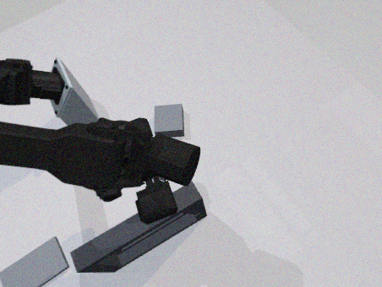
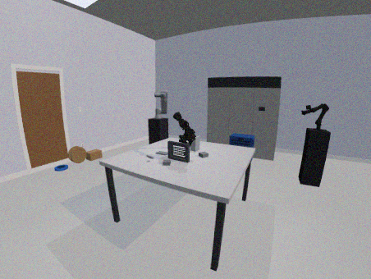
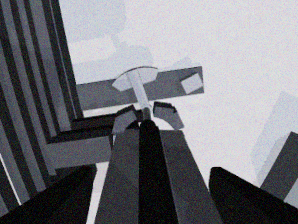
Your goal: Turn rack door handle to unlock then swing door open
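Nearby sits a grey block (image 1: pixel 168 119) (image 2: pixel 203 154).

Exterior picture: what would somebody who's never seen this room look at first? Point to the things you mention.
Probably the big white table (image 1: pixel 262 101) (image 2: pixel 213 174) (image 3: pixel 235 55) in the middle, with a black robot arm (image 1: pixel 84 148) (image 2: pixel 187 133) at its far side. Next, maybe the brown door (image 2: pixel 41 119) on the left wall, then the tall black pedestal (image 2: pixel 313 157) on the right, with another black arm (image 2: pixel 322 111) on top.
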Tool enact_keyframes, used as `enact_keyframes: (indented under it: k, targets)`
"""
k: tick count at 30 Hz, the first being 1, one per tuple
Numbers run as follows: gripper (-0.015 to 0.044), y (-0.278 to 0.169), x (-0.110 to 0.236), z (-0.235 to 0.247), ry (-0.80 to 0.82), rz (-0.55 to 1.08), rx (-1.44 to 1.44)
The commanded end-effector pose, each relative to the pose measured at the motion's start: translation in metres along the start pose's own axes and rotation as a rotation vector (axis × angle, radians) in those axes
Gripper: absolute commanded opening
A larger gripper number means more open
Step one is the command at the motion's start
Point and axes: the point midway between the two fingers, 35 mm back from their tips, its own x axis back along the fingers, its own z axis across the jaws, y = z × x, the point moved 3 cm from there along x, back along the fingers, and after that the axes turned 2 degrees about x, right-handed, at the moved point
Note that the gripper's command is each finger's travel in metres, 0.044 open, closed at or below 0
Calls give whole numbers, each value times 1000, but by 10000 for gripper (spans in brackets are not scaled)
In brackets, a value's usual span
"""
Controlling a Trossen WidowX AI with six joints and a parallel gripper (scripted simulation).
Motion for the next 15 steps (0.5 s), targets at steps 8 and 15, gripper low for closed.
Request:
enact_keyframes:
  k: [8,15]
  targets:
    - [174,0,0,0,0,-2,-6]
    - [127,0,0,0,0,-2,-6]
